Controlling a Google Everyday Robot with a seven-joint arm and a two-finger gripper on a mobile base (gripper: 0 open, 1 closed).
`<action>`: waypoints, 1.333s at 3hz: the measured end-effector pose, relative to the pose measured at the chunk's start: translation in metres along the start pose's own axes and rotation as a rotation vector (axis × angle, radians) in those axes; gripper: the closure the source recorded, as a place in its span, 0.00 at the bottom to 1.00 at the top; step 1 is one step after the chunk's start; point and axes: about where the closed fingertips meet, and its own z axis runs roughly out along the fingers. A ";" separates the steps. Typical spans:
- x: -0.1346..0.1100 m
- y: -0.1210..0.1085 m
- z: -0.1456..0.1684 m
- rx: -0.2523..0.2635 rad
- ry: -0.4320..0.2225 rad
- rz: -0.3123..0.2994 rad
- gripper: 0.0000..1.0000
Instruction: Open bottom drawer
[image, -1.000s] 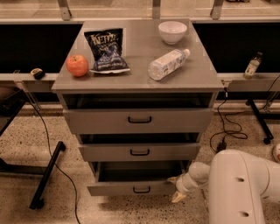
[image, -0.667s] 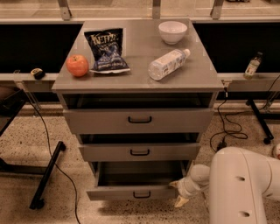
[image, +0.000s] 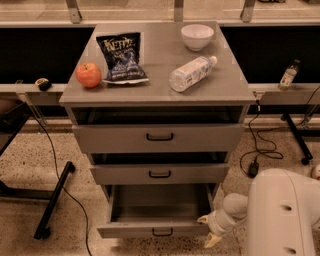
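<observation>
While the apple (image: 88, 75), the chip bag (image: 121, 57), the bowl (image: 197, 36) and the toppled water bottle (image: 192, 73) stayed where they had been on the table (image: 235, 92), the bottom drawer (image: 130, 231) came noticeably further out over the last second. Its front now sat well forward of the middle drawer (image: 160, 173) above it, and a broad stretch of bare grey interior showed inside. That read as the task nearly or fully done; whatever travel remained looked small. At the drawer's right front corner the end effector (image: 207, 230) had moved down and forward with the front. It kept to that corner rather than to the black handle (image: 162, 232) at the centre, which suggested the pull was being made from the edge.

Much stayed uncertain. On the left, a dark shape (image: 10, 117) was cut off by the frame edge and could not be named. The drawer's lower edge ran close to the bottom of the view, and its back wall lay in shadow under the middle drawer. The end effector was open, not clamped on the front's edge; whether it was hooked against it or already clear could not be told — its tip overlapped the corner. Farther right, the white arm (image: 280, 215) filled the lower corner and was cropped.
</observation>
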 end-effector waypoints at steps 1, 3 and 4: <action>-0.011 0.011 -0.012 -0.002 -0.019 -0.010 0.38; -0.044 -0.010 -0.023 0.059 -0.048 -0.045 0.00; -0.044 -0.011 -0.023 0.059 -0.050 -0.046 0.00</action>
